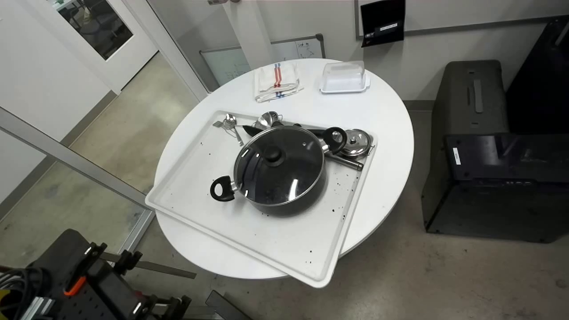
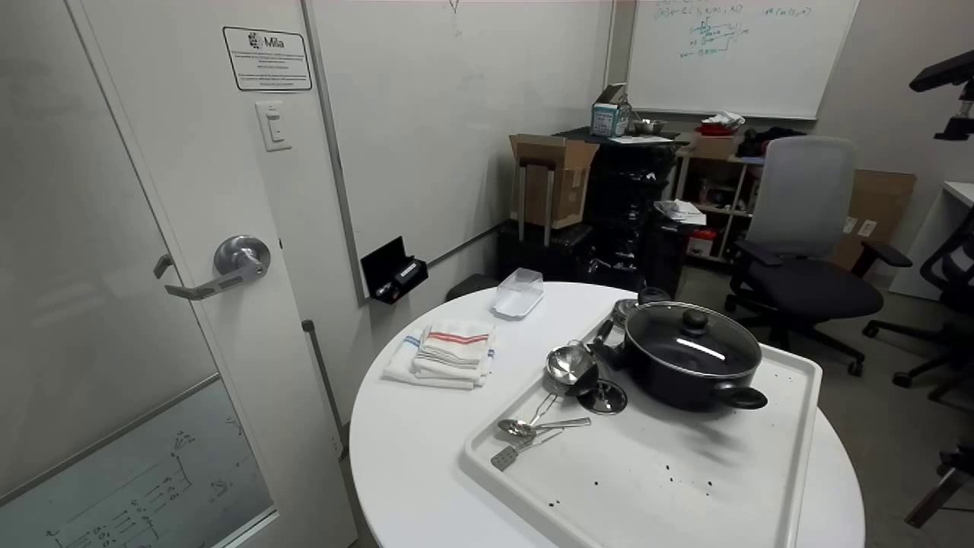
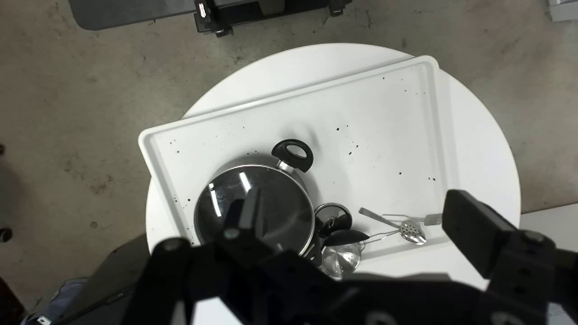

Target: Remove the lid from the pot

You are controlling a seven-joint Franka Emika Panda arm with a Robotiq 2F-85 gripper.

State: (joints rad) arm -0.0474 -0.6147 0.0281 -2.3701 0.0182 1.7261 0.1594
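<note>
Jaws spread wide and holding nothing, the gripper (image 3: 354, 214) hangs above the table (image 3: 483, 140) in the wrist view; I can't make it out in either exterior view. Below it, off toward the left of the wrist view, is the lid (image 3: 284, 203). From where that camera looks, one finger (image 3: 248, 212) crosses the lid's middle, so the gap frames part of the tray (image 3: 379, 135) and some utensils (image 3: 412, 231), not the knob (image 1: 273, 154). As I judge it, the coming move wants a sideways shift to bring the knob midway between the fingers, then a descent; straight down might well land a finger on the glass. How far down, I can't tell. Lid and knob are round, with no long axis to match, so any turn of the wrist should probably do; only the handles (image 1: 222, 189) give the pot (image 2: 673, 384) a direction.

The lid is not yet off: it sits on the pot, which stands on the tray, and it looks well seated in both exterior views. It's see-through glass, dark over the black pot, with a thin metal rim, streaks of reflected light and a stubby black knob at the centre, tall enough, I'd guess, to pinch.
</note>
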